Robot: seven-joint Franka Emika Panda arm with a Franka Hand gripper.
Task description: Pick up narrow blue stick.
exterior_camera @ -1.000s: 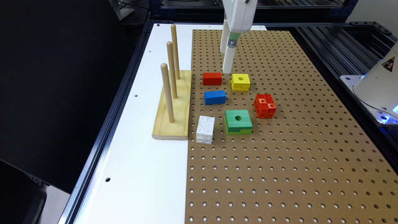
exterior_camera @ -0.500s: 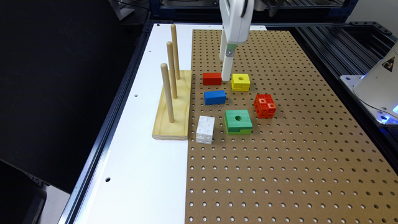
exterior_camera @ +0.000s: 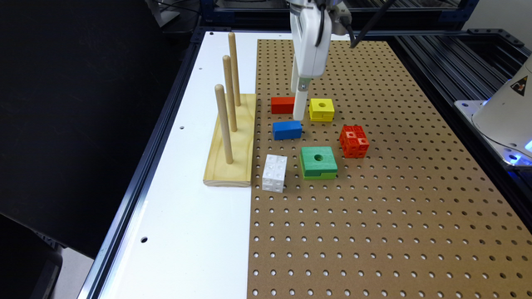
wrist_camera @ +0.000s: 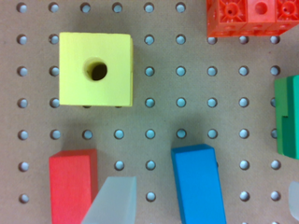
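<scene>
The narrow blue stick [exterior_camera: 287, 130] lies flat on the brown pegboard [exterior_camera: 374, 207], just in front of the same-shaped red block [exterior_camera: 282, 105]. My gripper [exterior_camera: 299, 113] hangs low over the board between the red block and the yellow cube [exterior_camera: 321, 109], its tip close to the stick's far right corner. In the wrist view the gripper [wrist_camera: 204, 192] is open, and the blue stick [wrist_camera: 198, 184] lies between its two pale fingers [wrist_camera: 112, 200], nearer the middle than either one. One finger stands right beside the red block [wrist_camera: 72, 184]. Nothing is held.
A yellow cube with a hole [wrist_camera: 96, 70], an orange studded cube [exterior_camera: 354, 141], a green block with a hole [exterior_camera: 318, 162] and a white studded block [exterior_camera: 274, 172] surround the stick. A wooden base with three upright pegs [exterior_camera: 226, 120] stands at the exterior view's left.
The gripper has come down and moved toward the blue stick, from higher up between the red block and the yellow cube. The blocks have not moved.
</scene>
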